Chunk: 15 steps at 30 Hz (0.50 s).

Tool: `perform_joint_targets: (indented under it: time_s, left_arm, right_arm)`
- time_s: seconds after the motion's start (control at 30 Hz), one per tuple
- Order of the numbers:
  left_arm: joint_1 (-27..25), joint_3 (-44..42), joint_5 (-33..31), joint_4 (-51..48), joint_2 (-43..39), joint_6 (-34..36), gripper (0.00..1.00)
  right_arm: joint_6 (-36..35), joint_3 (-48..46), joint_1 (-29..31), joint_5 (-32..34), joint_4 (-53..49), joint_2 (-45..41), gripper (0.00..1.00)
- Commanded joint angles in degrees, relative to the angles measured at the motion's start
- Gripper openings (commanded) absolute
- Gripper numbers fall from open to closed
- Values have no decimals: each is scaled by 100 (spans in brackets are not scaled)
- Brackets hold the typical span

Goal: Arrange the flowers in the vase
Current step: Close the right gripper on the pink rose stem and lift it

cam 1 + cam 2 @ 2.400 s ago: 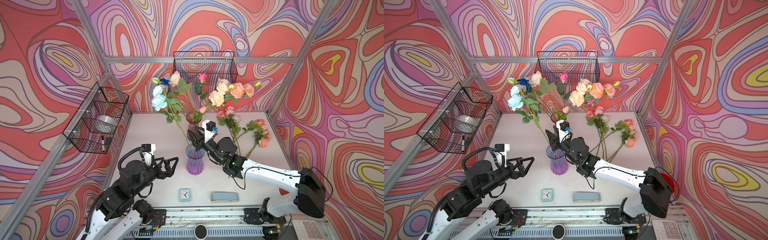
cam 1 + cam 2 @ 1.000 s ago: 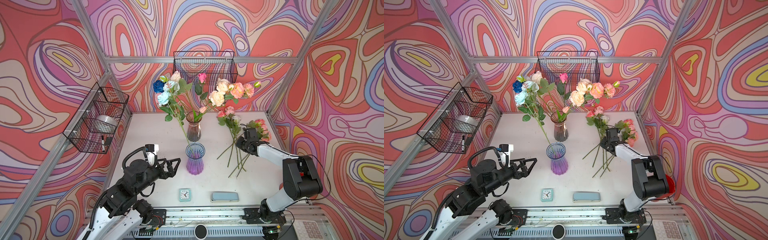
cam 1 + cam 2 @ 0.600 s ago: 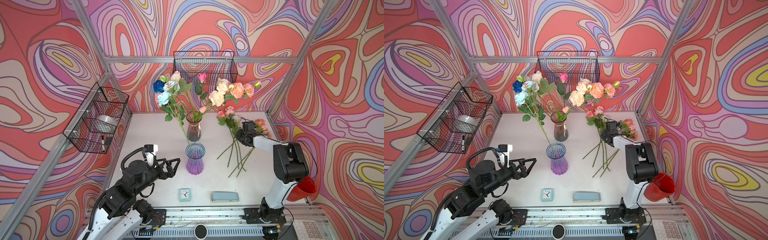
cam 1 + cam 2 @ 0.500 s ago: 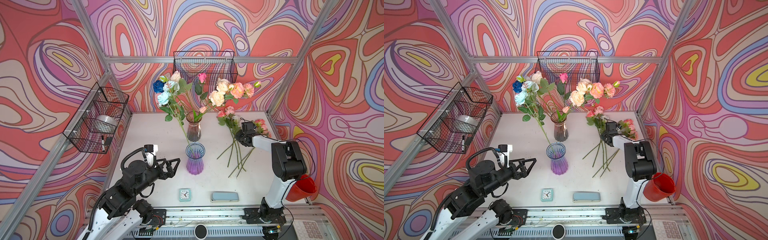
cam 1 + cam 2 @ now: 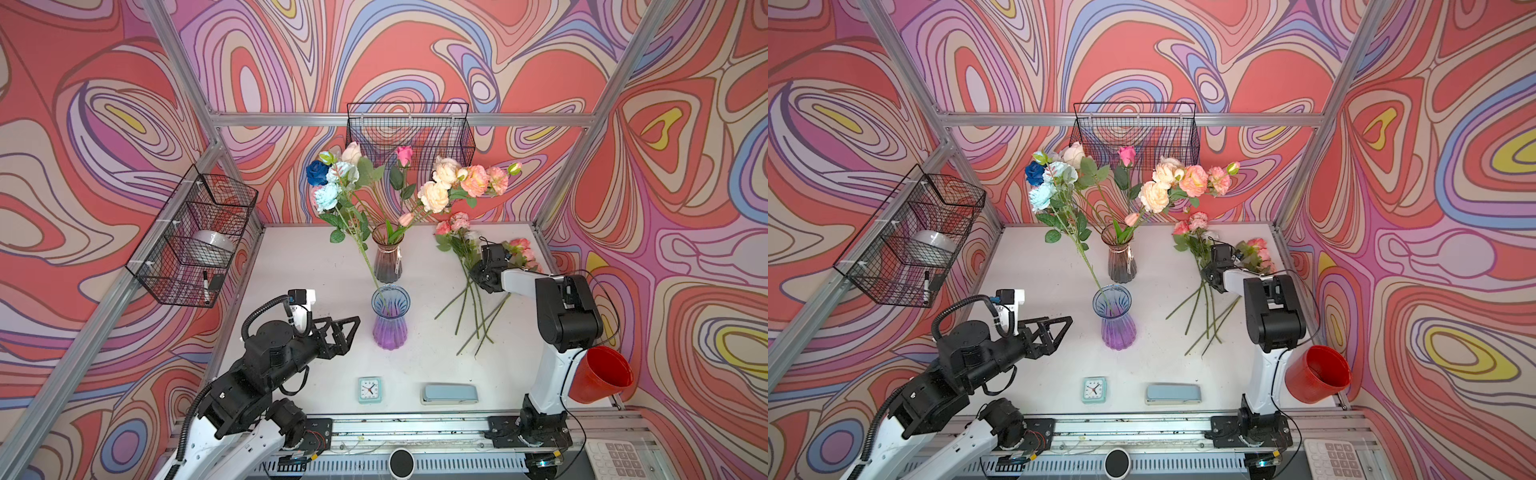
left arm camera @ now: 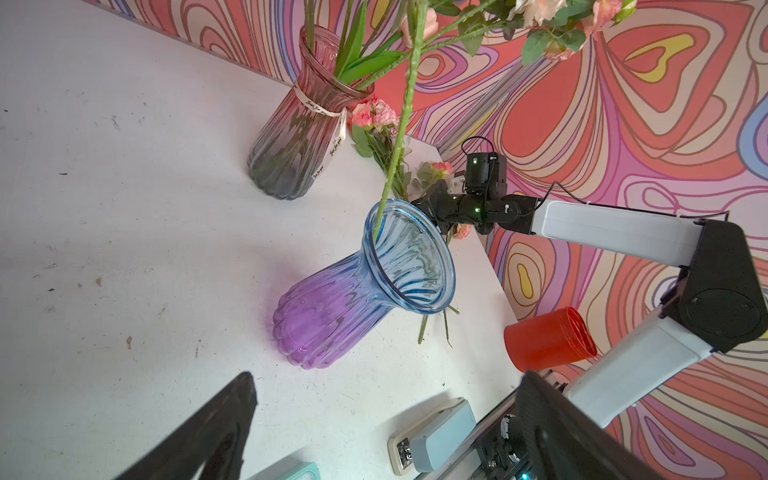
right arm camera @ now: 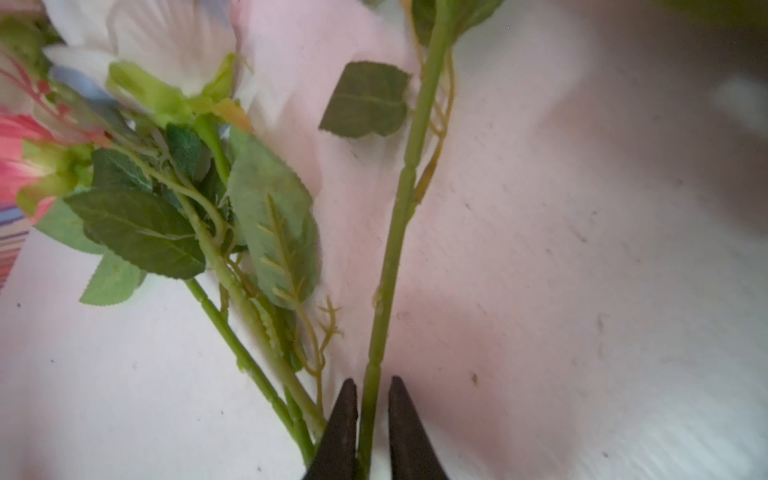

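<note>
vase [image 5: 390, 328] fades blue to purple, cup [image 5: 598, 376] is red, walls [image 5: 415, 50] swirl coral and lilac.

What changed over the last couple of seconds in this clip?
The right tool left the purple vase, swung right to the loose flowers on the table and closed on one stem. The blue flowers it let go now stand in that vase. The left tool stayed open beside it.

This looks like a robot test booth in a lab. A white table [image 5: 299, 266] is boxed in by aluminium bars [image 5: 291, 119] and walls [image 5: 685, 124] printed with bright swirls. A left arm [image 5: 270, 357] and a right arm [image 5: 559, 316] stand on a metal rail [image 5: 415, 426] at its front edge, and wire baskets [image 5: 195, 237] hang on the walls.
</note>
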Motion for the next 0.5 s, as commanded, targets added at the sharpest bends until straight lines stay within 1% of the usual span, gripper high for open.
perform_joint_targets:
  time_s: [0.0,0.07,0.13,0.27,0.47]
  left_arm:
    - [-44,-12,-60,-64,3,67,100]
    - [-44,15,-58,-82,-11,76,100]
    - [-44,25,-69,-66,-23,80,100]
    - [-45,59,-61,-58,-14,93,100]
    - [-44,160,12,-84,-33,97,100]
  right_arm:
    - [-79,-23,-36,78,104,-28,6]
    - [-153,-127,-45,60,174,-227,2]
    - [-251,-254,-44,59,279,-476,0]
    - [-323,-621,-39,11,426,-1102,0]
    - [-329,-1420,-29,-138,543,-2430,0]
